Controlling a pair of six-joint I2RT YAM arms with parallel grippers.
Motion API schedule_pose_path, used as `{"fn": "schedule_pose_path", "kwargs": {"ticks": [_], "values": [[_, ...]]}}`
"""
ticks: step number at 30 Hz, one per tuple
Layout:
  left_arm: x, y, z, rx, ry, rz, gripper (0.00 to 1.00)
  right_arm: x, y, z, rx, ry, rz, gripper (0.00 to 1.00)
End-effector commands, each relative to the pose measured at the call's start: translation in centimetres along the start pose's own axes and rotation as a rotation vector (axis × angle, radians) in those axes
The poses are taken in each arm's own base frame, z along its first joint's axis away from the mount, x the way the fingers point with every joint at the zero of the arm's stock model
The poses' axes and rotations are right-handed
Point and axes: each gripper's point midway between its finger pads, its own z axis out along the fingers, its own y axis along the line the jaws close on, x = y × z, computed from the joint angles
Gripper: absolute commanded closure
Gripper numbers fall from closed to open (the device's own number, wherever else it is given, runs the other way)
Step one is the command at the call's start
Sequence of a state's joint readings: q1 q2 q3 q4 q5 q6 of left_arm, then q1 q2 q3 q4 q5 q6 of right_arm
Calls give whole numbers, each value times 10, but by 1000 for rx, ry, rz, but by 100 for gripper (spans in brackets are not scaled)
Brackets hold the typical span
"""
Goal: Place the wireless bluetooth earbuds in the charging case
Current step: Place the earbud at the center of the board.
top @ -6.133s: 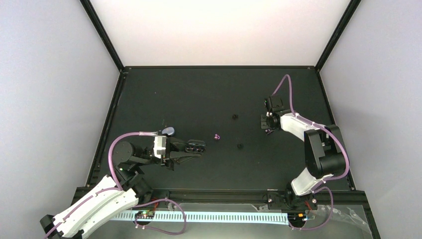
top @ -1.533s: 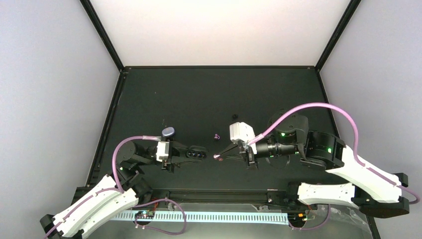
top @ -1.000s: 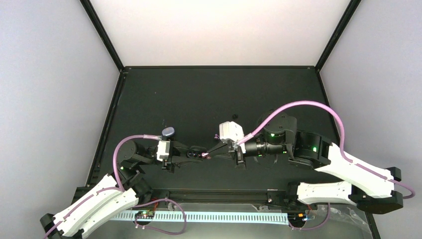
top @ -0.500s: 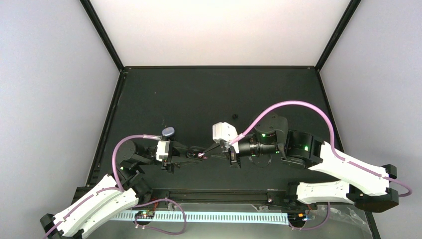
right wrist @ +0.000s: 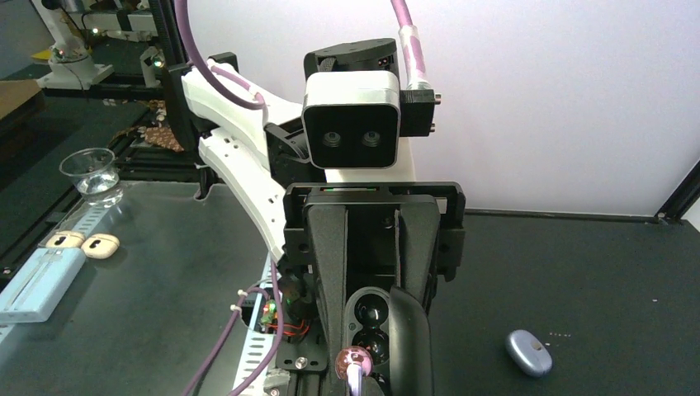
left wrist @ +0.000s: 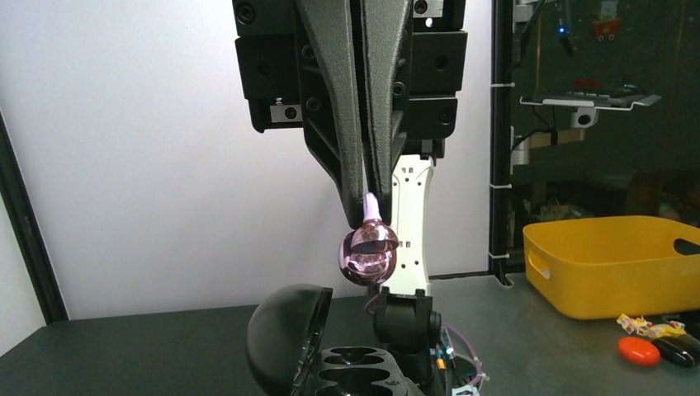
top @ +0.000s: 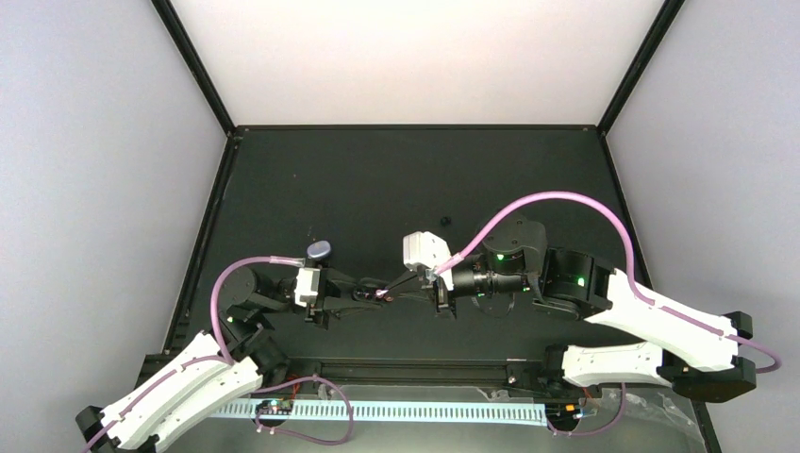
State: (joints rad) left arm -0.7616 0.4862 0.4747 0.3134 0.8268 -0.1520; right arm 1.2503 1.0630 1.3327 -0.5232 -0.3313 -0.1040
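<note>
Pale walls (top: pixel 94 142) enclose a black table (top: pixel 377 179).

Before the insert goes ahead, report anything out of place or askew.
Nothing damaged or spilled. One black bud lies loose on the table, apart from the open case. The pink bud is pinched by its stem in the right fingers, close to that case.

Pink-purple earbud (left wrist: pixel 369 254); apparently black charging case (left wrist: pixel 314 351); yellow bin (left wrist: pixel 611 264).

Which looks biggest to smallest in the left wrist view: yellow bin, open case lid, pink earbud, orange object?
1. yellow bin
2. case lid
3. pink earbud
4. orange object
The bin stands far behind the rest, so true sizes may differ.
</note>
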Motion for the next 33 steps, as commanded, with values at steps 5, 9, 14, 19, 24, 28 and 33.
{"fn": "schedule_pose_path", "kwargs": {"ticks": [5, 9, 14, 19, 24, 28, 33], "values": [[-23, -5, -2, 0, -41, 66, 98, -5, 3, -7, 7, -30, -10, 99], [-21, -4, -2, -4, -36, 62, 98, -5, 3, -9, 11, -36, -9, 99], [-18, 0, -3, -32, -23, 61, 99, -4, -11, -16, 103, -46, -2, 99], [-20, 0, -7, -58, -19, 68, 98, 42, -92, -52, 529, -63, 128, 99], [-23, -3, -9, -59, -21, 85, 98, 152, -174, -90, 828, -35, 525, 99], [-20, -2, -8, -53, -12, 82, 99, 231, -209, -114, 981, -54, 779, 99], [-14, -1, -7, -47, 3, 79, 98, 305, -236, -125, 1056, -50, 1016, 99]]}}
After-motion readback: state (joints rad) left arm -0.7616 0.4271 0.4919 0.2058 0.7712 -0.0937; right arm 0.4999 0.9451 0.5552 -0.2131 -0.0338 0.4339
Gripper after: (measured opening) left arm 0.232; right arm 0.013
